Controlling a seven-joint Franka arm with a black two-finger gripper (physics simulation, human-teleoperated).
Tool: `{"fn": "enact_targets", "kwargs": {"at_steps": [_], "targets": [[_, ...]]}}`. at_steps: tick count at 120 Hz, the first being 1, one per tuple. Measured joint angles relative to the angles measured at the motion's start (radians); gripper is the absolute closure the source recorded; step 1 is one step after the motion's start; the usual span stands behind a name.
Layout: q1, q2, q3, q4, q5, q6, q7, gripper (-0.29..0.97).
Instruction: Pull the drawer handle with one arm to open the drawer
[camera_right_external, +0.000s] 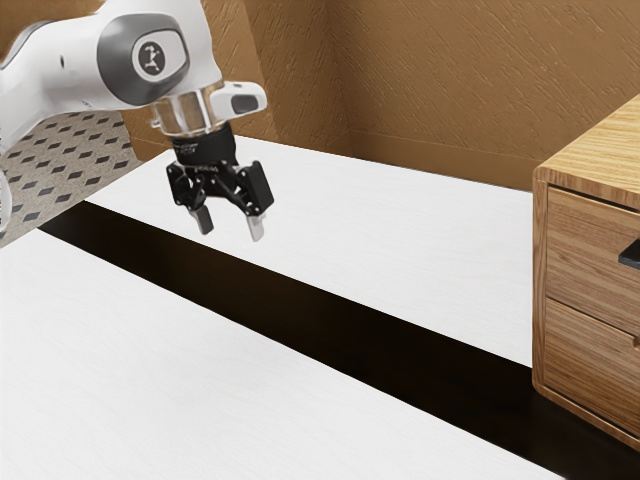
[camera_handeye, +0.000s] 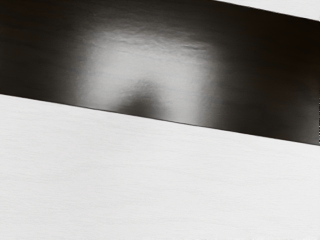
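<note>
A wooden drawer cabinet (camera_right_external: 590, 290) stands at the exterior view's right edge, with two stacked drawer fronts. A dark handle (camera_right_external: 630, 253) juts from the upper drawer at the frame's edge. My gripper (camera_right_external: 231, 225) hangs in the air at the exterior view's upper left, far from the cabinet, fingers pointing down and open with nothing between them. It hovers above the glossy black stripe (camera_right_external: 300, 310) that crosses the white table (camera_right_external: 150, 380). Under my hand the wrist view looks down on the black stripe (camera_handeye: 160, 65) and the white surface (camera_handeye: 150, 185).
Brown textured walls (camera_right_external: 430, 70) close the back of the scene. A patterned floor (camera_right_external: 70, 160) shows beyond the table at the exterior view's left. White tabletop (camera_right_external: 400, 240) stretches between my gripper and the cabinet.
</note>
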Motion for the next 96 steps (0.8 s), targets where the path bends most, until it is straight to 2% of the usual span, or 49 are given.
{"fn": "enact_targets", "kwargs": {"at_steps": [31,42,50,57,74,86,96], "targets": [[-0.010,-0.010,-0.003,0.010,0.029,-0.005,-0.001,0.00],[-0.013,-0.119,-0.016,0.054,0.030,-0.031,-0.042,0.00],[-0.070,-0.208,-0.032,0.028,0.025,-0.049,-0.101,0.00],[-0.145,-0.283,-0.036,-0.068,0.021,-0.048,-0.149,0.00],[-0.344,-0.620,-0.046,-0.482,0.054,0.021,-0.247,0.00],[-0.388,-0.767,-0.129,-0.628,0.070,0.054,-0.318,0.00],[-0.406,-0.811,-0.186,-0.682,0.075,0.073,-0.376,0.00]]}}
